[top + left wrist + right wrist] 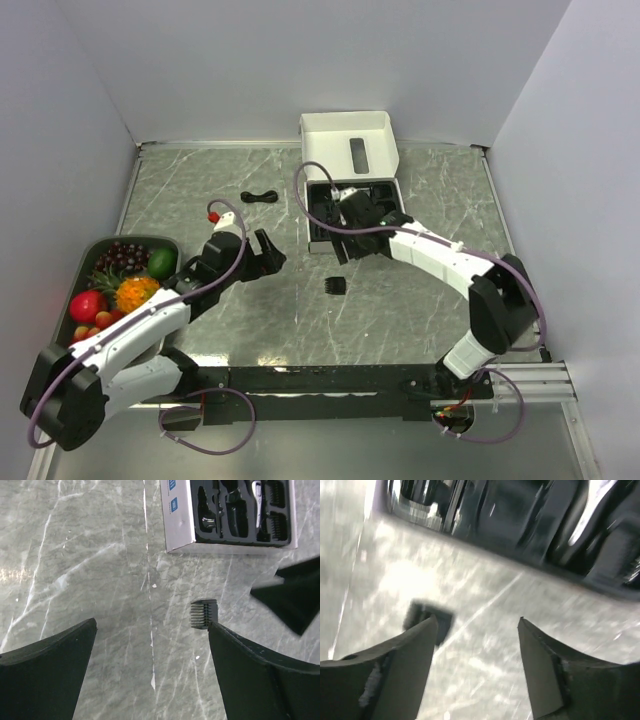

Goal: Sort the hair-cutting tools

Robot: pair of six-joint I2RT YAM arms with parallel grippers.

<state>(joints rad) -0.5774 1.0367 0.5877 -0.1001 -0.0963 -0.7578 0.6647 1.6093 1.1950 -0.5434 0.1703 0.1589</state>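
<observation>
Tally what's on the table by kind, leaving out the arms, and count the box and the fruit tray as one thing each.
comb guard: 1
cable: 1
box: 1
fruit tray: 1
Total: 4

glossy grey marble-look table (420,300)

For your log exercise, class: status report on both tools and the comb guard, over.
Left tool open, empty. Right tool open, empty, at the box. Comb guard loose on table, nothing blocking it.
</observation>
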